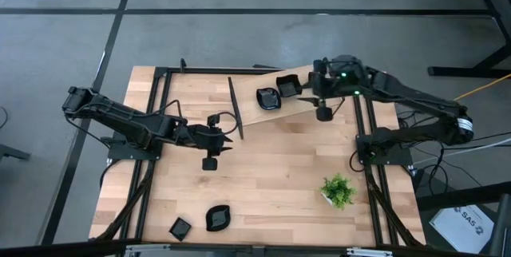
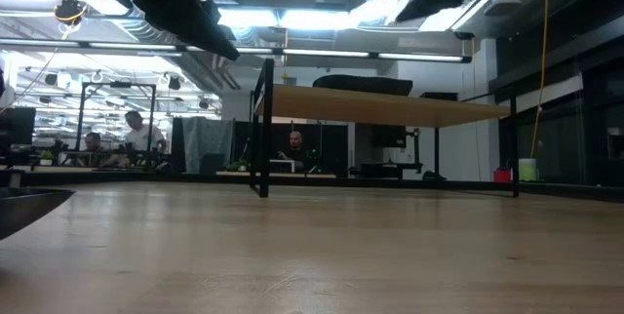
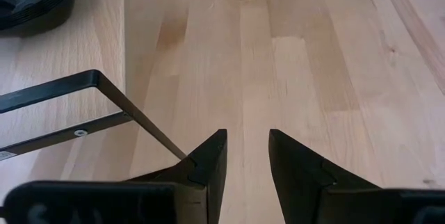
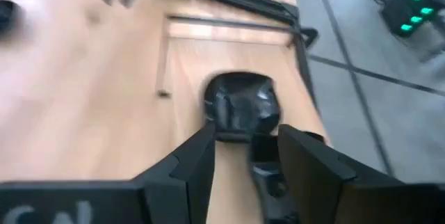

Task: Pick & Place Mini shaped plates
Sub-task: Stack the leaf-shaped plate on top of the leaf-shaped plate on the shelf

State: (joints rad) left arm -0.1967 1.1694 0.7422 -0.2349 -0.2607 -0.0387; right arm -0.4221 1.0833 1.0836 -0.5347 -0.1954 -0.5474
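A: So, where are the mini plates?

B: Two sit on the raised wooden shelf (image 1: 299,101) at the far side of the tabletop (image 1: 271,177): a rounded plate (image 1: 267,97) and a squarish plate (image 1: 288,86) just beside it. Two more lie near the front edge, a small square plate (image 1: 180,227) and a wavy-edged plate (image 1: 217,217), close together.

A: And the right tool?

B: The right tool (image 4: 247,144) is over the shelf, next to the squarish plate. In its wrist view its fingers stand apart, with a glossy black plate (image 4: 240,106) lying on the wood right in front of them. That view is blurred, so I cannot tell whether the tips touch it.

A: The left one?

B: The left tool (image 3: 247,147) hangs over bare wood in the middle of the tabletop, its fingers apart with nothing between them. A black frame leg (image 3: 104,95) runs beside it.

A: Anything else?

B: A small green potted plant (image 1: 338,190) stands toward the right side, well apart from the plates.
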